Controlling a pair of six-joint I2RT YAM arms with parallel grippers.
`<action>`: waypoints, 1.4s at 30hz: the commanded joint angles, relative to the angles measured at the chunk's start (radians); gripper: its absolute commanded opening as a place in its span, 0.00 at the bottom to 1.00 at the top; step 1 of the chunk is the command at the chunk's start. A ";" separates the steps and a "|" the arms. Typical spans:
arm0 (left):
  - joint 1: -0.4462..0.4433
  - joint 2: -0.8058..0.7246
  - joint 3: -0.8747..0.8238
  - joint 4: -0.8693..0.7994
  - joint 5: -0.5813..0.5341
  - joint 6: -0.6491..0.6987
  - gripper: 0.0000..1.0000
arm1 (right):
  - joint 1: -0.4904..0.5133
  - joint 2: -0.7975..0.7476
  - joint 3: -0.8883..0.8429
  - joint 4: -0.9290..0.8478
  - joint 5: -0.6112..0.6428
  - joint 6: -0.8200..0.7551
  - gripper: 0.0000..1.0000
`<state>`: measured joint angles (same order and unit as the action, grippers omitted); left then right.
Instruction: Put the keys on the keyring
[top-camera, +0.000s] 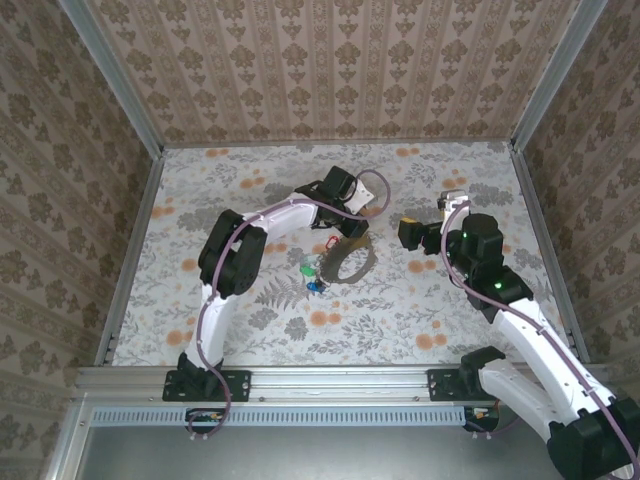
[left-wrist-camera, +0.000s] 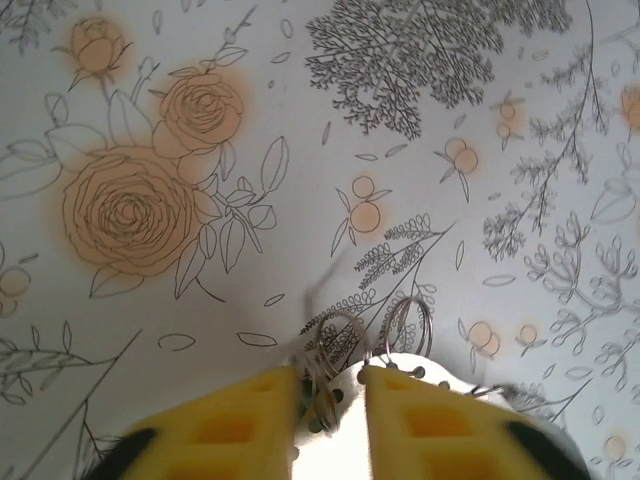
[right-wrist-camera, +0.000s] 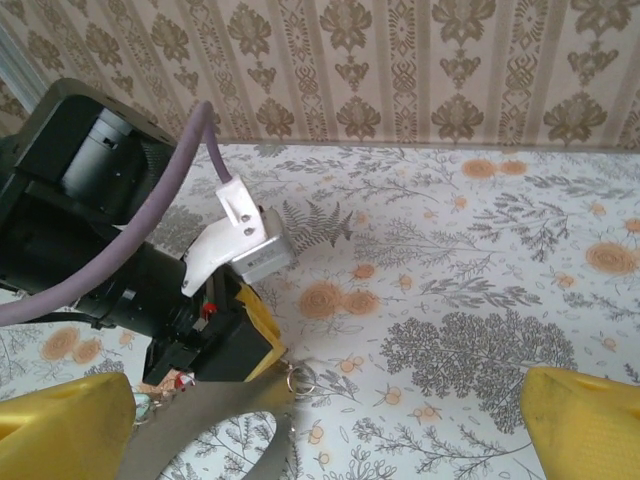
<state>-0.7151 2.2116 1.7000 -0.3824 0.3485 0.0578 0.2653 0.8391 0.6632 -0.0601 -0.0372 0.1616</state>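
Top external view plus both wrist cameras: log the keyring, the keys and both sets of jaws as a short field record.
keyring: grey band, one end under the left gripper
left gripper: jaws almost closed above the band
right gripper: jaws wide open, holding nothing, facing the left gripper
keys: red key, green key, blue key, on the table left of the loop
keys threaded on ring: cannot tell

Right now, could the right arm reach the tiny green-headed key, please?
Probably, not directly: the floppy grey-brown keyring band under the left end effector lies between the green-headed key and the open right end effector.
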 joint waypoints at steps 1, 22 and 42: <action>-0.007 -0.085 0.003 -0.028 0.006 -0.021 0.36 | -0.013 -0.003 -0.014 0.036 0.002 0.035 1.00; 0.137 -1.249 -0.952 0.218 -0.680 -0.049 1.00 | -0.055 0.101 -0.244 0.446 0.400 -0.087 1.00; 0.577 -0.929 -1.188 0.840 -0.754 -0.011 1.00 | -0.130 0.638 -0.255 0.890 0.374 -0.177 1.00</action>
<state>-0.1677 1.2396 0.5457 0.2420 -0.3782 0.0013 0.1547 1.4734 0.3664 0.7822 0.3511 -0.0166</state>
